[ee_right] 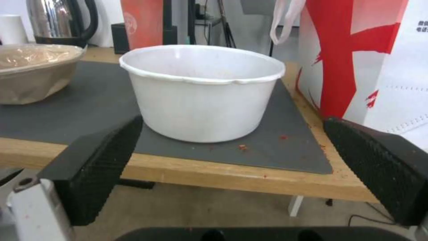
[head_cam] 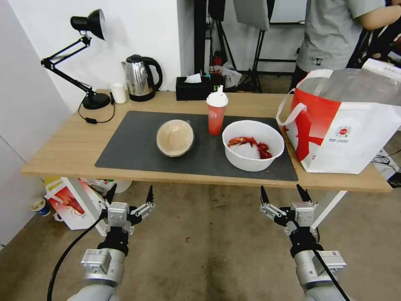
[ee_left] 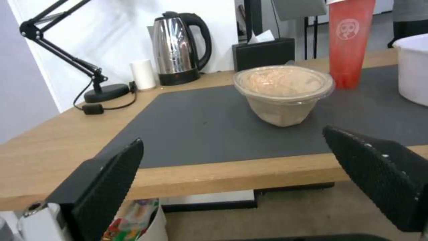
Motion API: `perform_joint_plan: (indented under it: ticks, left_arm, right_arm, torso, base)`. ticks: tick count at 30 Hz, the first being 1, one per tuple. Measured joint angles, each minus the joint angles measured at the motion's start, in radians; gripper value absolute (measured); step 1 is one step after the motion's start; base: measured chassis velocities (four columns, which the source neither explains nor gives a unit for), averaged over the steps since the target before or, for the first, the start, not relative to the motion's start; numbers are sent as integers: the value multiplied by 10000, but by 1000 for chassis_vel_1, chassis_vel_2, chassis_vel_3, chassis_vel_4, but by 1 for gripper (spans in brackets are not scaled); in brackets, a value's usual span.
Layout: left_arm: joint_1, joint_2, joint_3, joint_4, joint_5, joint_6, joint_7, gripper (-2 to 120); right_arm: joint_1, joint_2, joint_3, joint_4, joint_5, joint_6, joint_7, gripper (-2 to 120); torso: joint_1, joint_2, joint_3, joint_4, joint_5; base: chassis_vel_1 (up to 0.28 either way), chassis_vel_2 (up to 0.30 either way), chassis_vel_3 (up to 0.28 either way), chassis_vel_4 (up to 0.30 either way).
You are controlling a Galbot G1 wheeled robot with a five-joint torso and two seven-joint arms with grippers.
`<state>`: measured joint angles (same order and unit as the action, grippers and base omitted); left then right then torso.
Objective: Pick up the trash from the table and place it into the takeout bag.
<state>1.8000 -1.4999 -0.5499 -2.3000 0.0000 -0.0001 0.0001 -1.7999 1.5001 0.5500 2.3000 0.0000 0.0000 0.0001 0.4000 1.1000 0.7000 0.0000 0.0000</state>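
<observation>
On the dark mat of the table [head_cam: 67,146] lie three pieces of trash: a beige-filled bowl [head_cam: 175,137] [ee_left: 283,93] [ee_right: 31,72], a red drink cup [head_cam: 216,110] [ee_left: 350,40] with a white domed lid, and a large white bowl [head_cam: 252,144] [ee_right: 200,90] holding red shellfish scraps. The takeout bag [head_cam: 346,121] [ee_right: 365,57] stands open at the table's right end. My left gripper [head_cam: 130,195] [ee_left: 236,174] hangs open in front of the table's front edge, facing the beige bowl. My right gripper [head_cam: 283,193] [ee_right: 232,167] is open too, in front of the white bowl.
A steel kettle [head_cam: 140,78] [ee_left: 178,47], a black tissue box [head_cam: 194,88] [ee_left: 263,53], a small white cup [head_cam: 119,92] and a black desk lamp [head_cam: 83,58] line the table's back. A smaller red-and-white bag [head_cam: 71,202] sits on the floor under the left end. A person stands behind the bag.
</observation>
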Motion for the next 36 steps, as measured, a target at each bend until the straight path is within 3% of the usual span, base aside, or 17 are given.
perform_joint_plan:
  ticks: [36]
  left_arm:
    - [0,0,0,0,0,0,0,100]
  right_arm:
    - [0,-1,0,0,0,0,0,100]
  torso:
    - [0,0,0,0,0]
  base:
    - [0,0,0,0]
